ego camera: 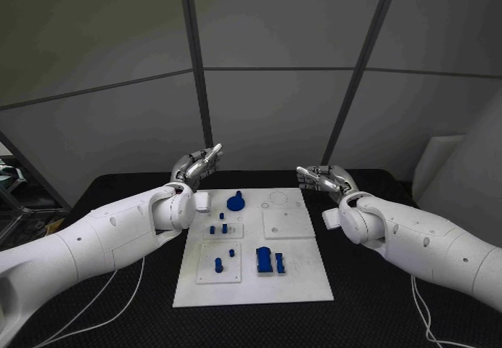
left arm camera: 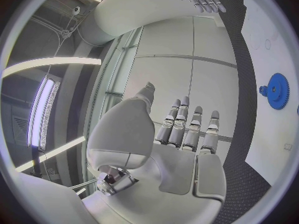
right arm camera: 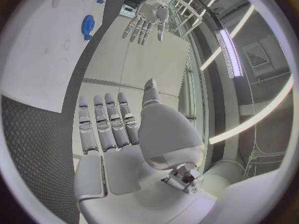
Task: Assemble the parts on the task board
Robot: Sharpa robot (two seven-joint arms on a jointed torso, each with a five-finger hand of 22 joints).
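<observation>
The task board (ego camera: 298,279) is laid flat at the centre of the black table (ego camera: 125,185). A blue gear (ego camera: 236,202) is seated near the board's 12 o'clock end; small blue pegs (ego camera: 222,229) are stood just below it on the 9 o'clock side. A taller blue block (ego camera: 265,260) and a peg (ego camera: 219,264) are found toward 6 o'clock.

The left robot hand (ego camera: 196,167) is raised off the board's 10 o'clock corner, fingers straight and apart, nothing held. The right robot hand (ego camera: 324,177) is raised off the 2 o'clock corner, fingers likewise extended and apart, nothing held. No part is touched by either.
</observation>
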